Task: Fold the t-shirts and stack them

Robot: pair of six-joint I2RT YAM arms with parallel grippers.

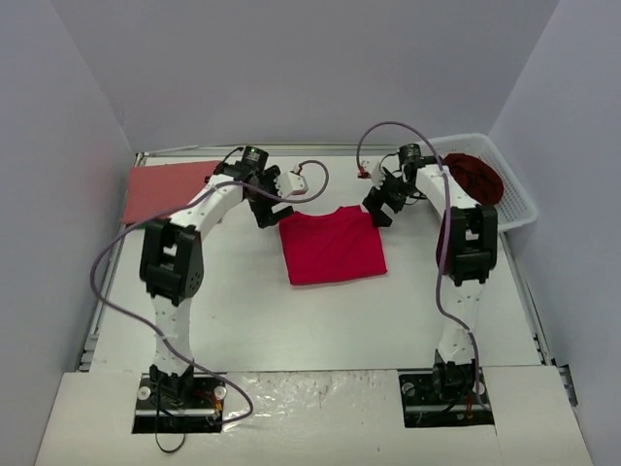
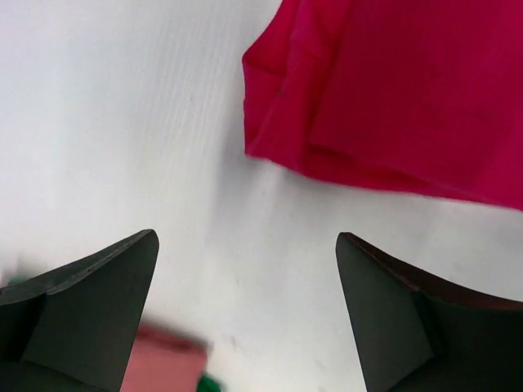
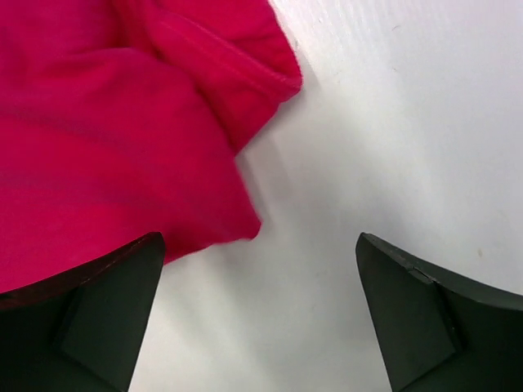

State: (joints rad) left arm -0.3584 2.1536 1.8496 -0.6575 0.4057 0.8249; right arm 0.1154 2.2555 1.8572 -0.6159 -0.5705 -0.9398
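Note:
A bright crimson t-shirt (image 1: 332, 247) lies folded into a rectangle at the middle of the table; its far-left corner (image 2: 392, 98) and far-right corner (image 3: 122, 139) show in the wrist views. My left gripper (image 1: 269, 213) hangs open just off its far-left corner, nothing between the fingers (image 2: 90, 310). Off the far-right corner my right gripper (image 1: 379, 212) is open too, its fingers (image 3: 433, 318) over bare table. A salmon-red t-shirt (image 1: 165, 188) lies flat at the far left. A dark maroon t-shirt (image 1: 473, 175) sits bunched in the basket.
A white lattice basket (image 1: 511, 199) stands at the far right corner. Grey walls close the table on three sides. Purple cables loop from both arms above the table. A blurred pink patch (image 2: 163, 363) shows at the bottom of the left wrist view.

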